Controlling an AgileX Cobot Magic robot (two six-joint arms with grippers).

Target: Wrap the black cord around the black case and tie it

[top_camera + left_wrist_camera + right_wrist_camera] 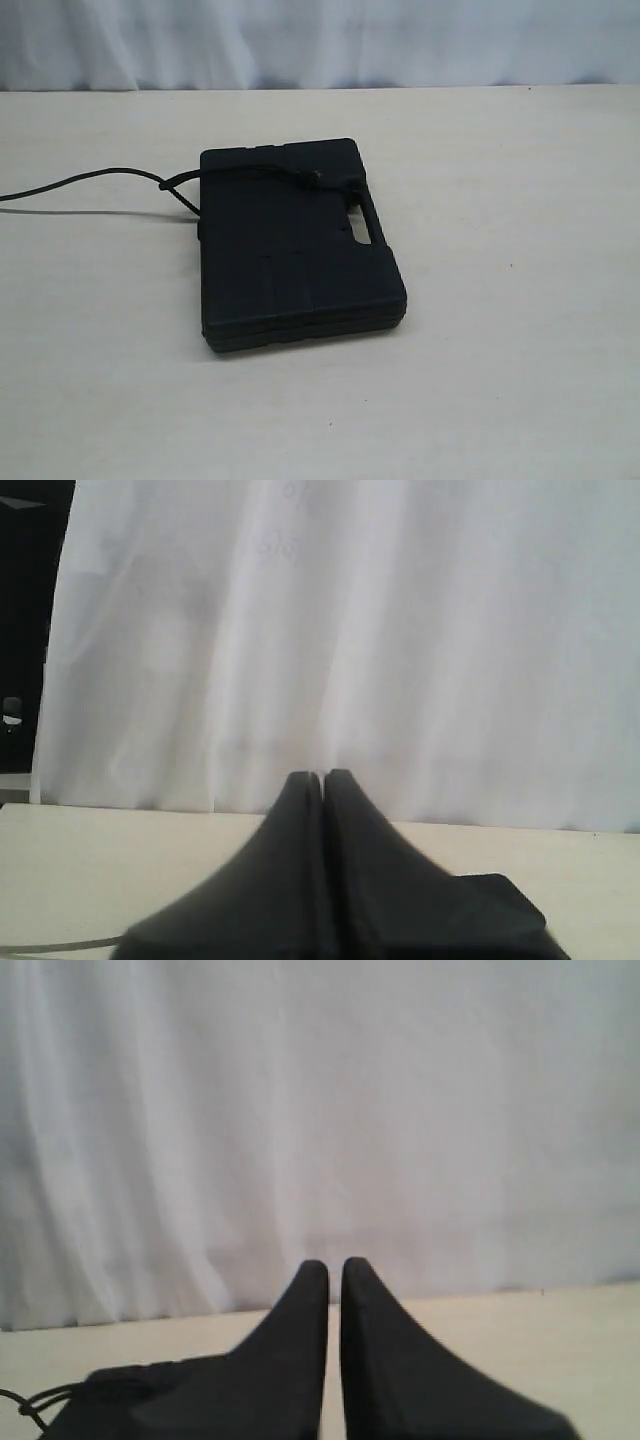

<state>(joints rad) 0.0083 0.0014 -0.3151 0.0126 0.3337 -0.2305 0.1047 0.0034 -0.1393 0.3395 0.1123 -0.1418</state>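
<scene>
Case of flat black moulded plastic (pixel 295 250) lying on beige tabletop (pixel 520 350): rigid, likely slick. Thin black braided cord (pixel 165 182) draped over far end, knotted beside handle slot (pixel 358 228), limp tail trailing left; best pinched there. Left gripper (pixel 322 777), right gripper (pixel 334 1265) clenched, empty.

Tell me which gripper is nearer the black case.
Neither clearly: left gripper and right gripper are both shut, off the black case, each glimpsing only its edge; neither appears in the exterior view.

The case (pixel 290 260) is plain matt black and the cord (pixel 90 180) across it is black too, on a pale cream, unpatterned bench (pixel 500 380), with a white, softly shaded curtain (pixel 320 40) at twelve o'clock.
</scene>
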